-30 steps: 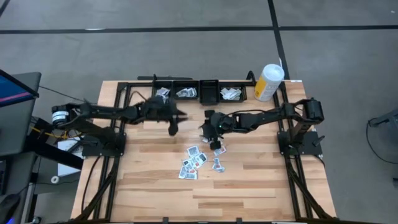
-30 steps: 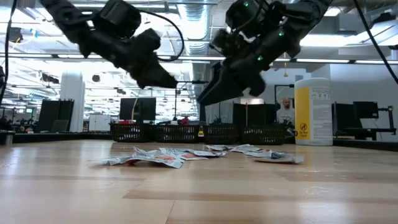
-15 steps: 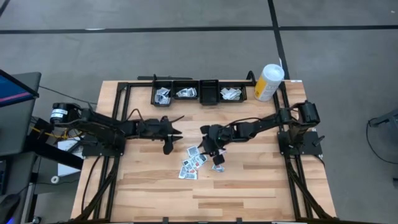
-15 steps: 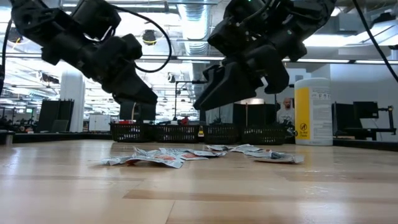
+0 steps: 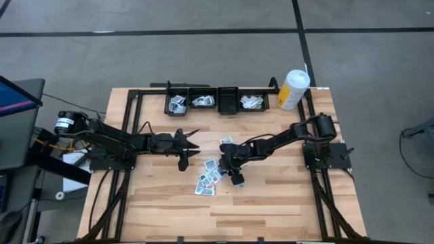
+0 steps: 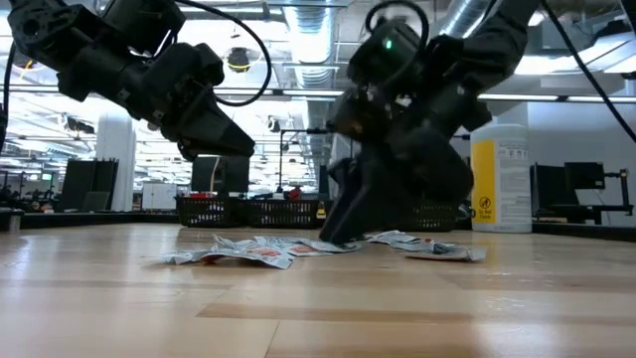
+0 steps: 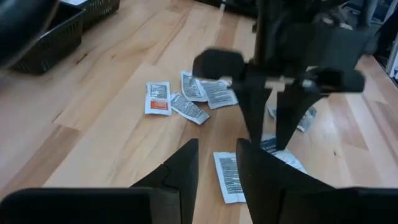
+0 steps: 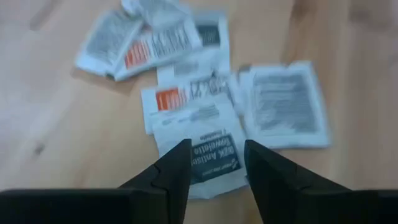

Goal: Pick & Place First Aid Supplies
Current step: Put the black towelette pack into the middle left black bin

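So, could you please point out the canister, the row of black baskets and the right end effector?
canister (image 5: 293,89): high view, on its white and yellow side.
row of black baskets (image 5: 217,108): high view, on a dividing wall.
right end effector (image 8: 214,163): right wrist view, midway between its two fingertips, over a packet.

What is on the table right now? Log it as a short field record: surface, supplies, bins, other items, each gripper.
surface: wooden table
supplies: loose packets heaped mid-table
bins: row of black bins at the far edge, some packets inside
other: white-and-yellow canister at the far right corner
right gripper: open, down over the pile, a dark-printed packet between its fingers
left gripper: open, empty, above the table left of the pile
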### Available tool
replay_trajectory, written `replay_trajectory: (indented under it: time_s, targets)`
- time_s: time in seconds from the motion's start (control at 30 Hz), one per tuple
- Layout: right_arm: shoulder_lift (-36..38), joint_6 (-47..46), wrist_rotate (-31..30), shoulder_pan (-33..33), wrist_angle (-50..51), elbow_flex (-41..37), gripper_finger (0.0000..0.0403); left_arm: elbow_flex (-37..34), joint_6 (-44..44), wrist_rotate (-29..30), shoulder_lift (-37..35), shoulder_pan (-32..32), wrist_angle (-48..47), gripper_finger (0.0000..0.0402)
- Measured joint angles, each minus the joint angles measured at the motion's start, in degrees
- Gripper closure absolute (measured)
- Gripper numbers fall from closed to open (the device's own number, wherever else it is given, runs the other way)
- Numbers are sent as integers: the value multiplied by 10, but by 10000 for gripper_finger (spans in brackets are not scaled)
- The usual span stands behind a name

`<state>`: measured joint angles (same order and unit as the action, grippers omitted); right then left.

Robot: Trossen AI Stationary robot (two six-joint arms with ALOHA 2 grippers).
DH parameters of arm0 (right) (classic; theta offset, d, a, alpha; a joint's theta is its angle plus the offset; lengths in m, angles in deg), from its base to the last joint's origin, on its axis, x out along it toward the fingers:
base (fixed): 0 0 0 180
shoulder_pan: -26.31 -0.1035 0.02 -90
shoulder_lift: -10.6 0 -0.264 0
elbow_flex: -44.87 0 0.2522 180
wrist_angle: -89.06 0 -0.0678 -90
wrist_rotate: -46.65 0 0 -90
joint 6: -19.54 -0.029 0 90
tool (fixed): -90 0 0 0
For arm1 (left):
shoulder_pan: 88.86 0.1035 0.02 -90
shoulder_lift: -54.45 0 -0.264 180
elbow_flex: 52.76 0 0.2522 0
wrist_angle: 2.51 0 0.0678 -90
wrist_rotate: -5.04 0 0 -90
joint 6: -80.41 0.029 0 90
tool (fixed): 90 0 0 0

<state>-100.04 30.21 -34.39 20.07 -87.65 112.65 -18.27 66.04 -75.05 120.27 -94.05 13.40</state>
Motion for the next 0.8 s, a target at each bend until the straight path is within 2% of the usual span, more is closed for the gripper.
replay_trajectory:
  time_s: [0.17,0.3,0.7,0.8]
  targets:
    - [-18,-5,4,8,8,4,245,0,-1,0,0,-1,0,294]
    - [-18,-4,4,16,24,4,251,0,-1,0,0,-1,0,294]
    - [-15,28,14,17,36,2,389,0,-1,-1,0,-1,0,294]
    - [-13,30,19,17,36,2,396,0,-1,-1,0,-1,0,294]
